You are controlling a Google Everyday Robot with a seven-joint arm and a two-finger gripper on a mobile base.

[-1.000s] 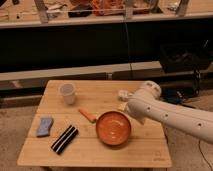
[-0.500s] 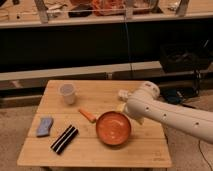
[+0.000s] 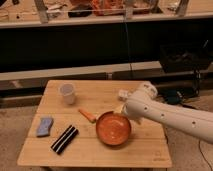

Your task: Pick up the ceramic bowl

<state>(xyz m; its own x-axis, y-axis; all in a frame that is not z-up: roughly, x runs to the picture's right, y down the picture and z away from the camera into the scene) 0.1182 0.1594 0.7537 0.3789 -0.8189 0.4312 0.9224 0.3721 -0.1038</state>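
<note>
Bowl (image 3: 113,129) flat on the tabletop (image 3: 145,150), right of centre and toward the front edge, orange-red inside facing up. Tool (image 3: 120,109) shows at its upper-right rim, jaws spread wide, nothing gripped. Whether a finger touches the rim, I can't tell. The white arm (image 3: 165,113) slants in from the right and covers most of the tool, so only a pale tip shows past the wrist.

Against half a second ago, and a full second ago, there's a slight shift and turn of the tool. Arm holds the same slant, tool has edged left and down over the rim, bowl hasn't budged.

Outward now: a short orange stick (image 3: 87,115) just left of the bowl, apart from it. A small white thing (image 3: 123,93) lies behind the tool, too blurred to name. Cup (image 3: 67,93) stands upright at the back left, well apart. Blue sponge (image 3: 44,126) is near the left edge, with a black bar (image 3: 64,139) with pale stripes lying slantwise beside it, nearer the front.

Arm runs out of the picture at the right edge. Shelf (image 3: 100,12) up top holds clutter I can't make out.
</note>
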